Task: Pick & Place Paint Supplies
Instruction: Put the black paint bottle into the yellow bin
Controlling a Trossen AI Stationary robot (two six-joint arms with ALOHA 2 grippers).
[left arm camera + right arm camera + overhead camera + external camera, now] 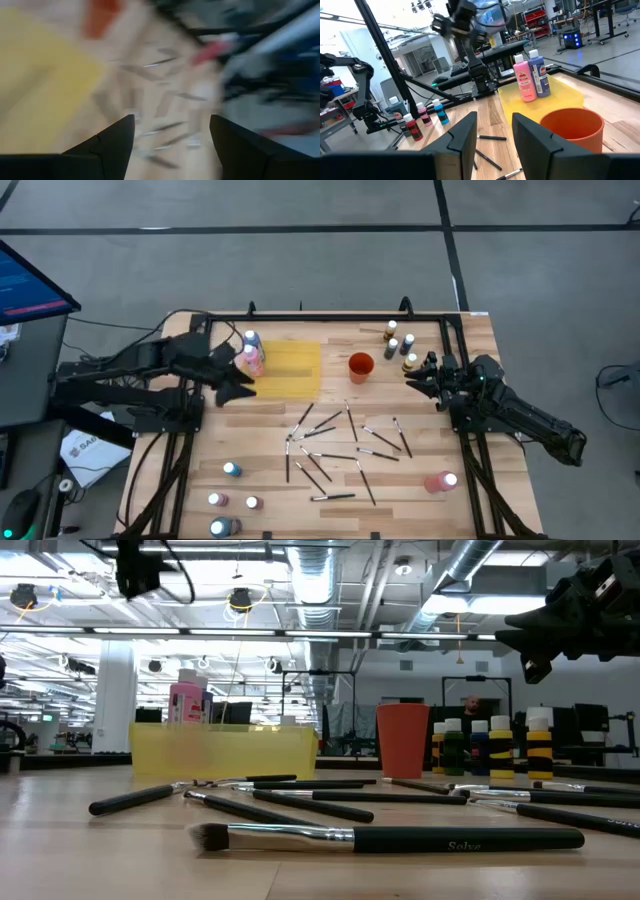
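At the near edge of the pale wooden table [270, 515], four small paint bottles [232, 500] with pale caps stand in a loose cluster toward the left corner, and one pink bottle [440, 482] stands upright toward the right corner. Just beyond them, about a dozen thin dark brushes with light tips [340, 448] lie scattered flat across the middle of the table, crossing one another; in the low view the nearest brush [390, 837] lies lengthwise with its bristles to the left.

Farther back sits the yellow rectangular tray [295, 370], with a pink bottle and a blue bottle [250, 352] standing upright side by side at its left end. The left claw [238, 385] hovers just beside that pair, at the tray's near left corner, fingers spread and holding nothing; its wrist view shows the two dark fingers [112, 145] apart over blurred table. The bottles are close to it but not between its fingers.

To the right of the tray stands the small orange-red cup [360, 366]. The right claw [418, 377] is near it, pointing toward the cup, its fingers [462, 137] parted and empty. Behind it, at the far right corner, five more small bottles [398, 343] stand upright in a group, near that claw but apart from it
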